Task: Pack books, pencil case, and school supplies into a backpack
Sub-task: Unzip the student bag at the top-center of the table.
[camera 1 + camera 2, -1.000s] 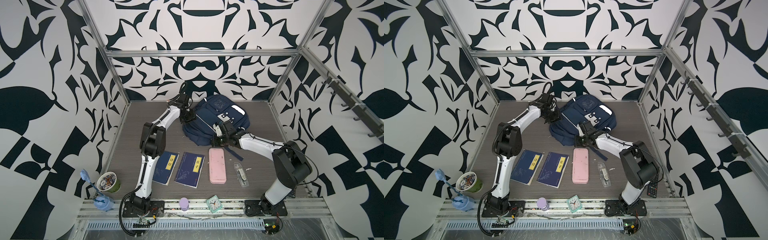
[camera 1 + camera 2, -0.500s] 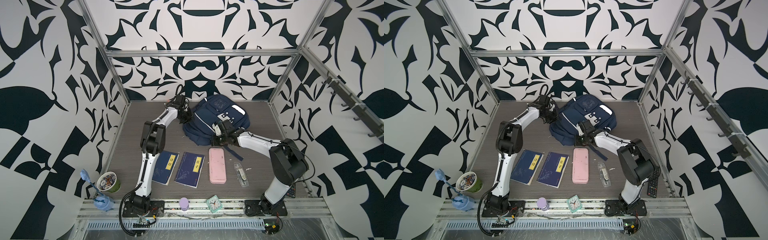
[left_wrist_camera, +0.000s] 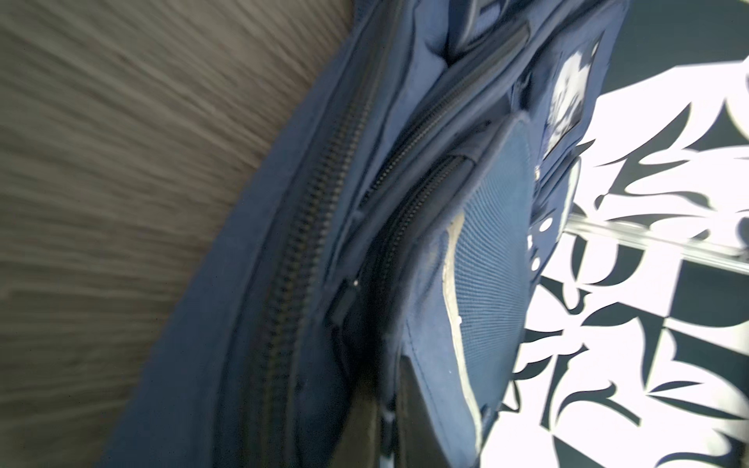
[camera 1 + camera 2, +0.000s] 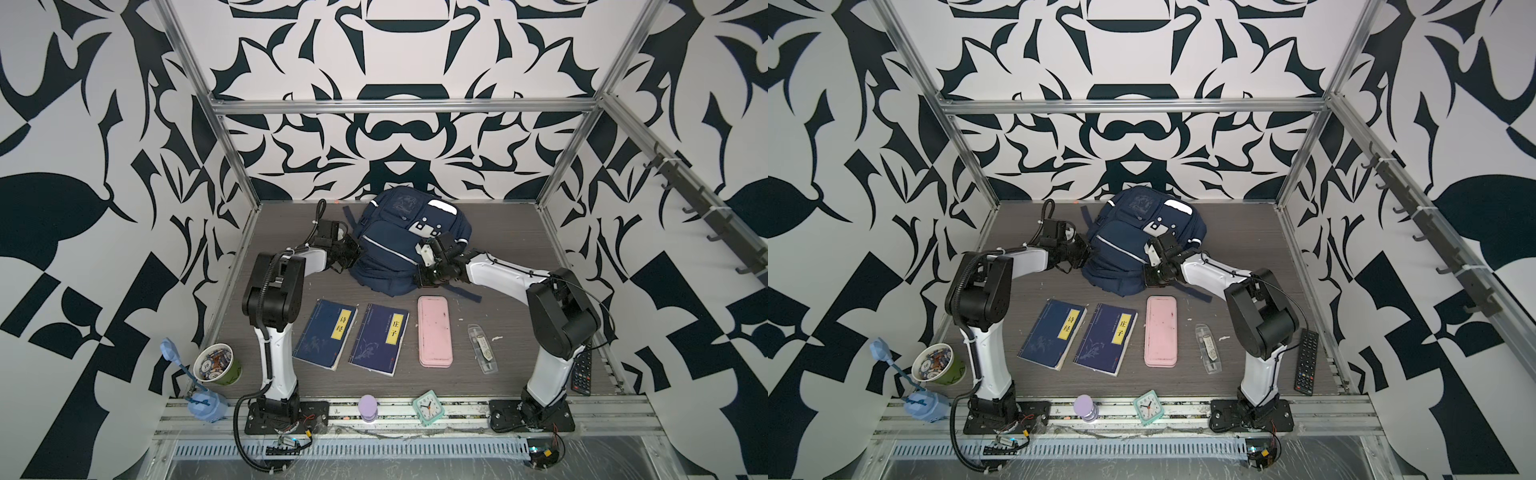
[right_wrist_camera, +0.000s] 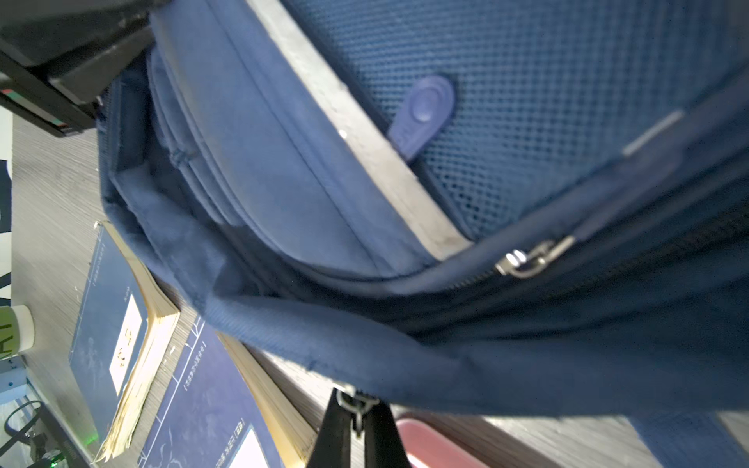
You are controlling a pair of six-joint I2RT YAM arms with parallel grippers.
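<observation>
Grey tabletop; right gripper clamped on zip pull of backpack; left gripper closed at backpack's opposite side, hold unclear; books, pencil case, school supplies in row between backpack and arm bases.

Navy backpack between left end effector and right end effector; books, pencil case, clear packet in front.
</observation>
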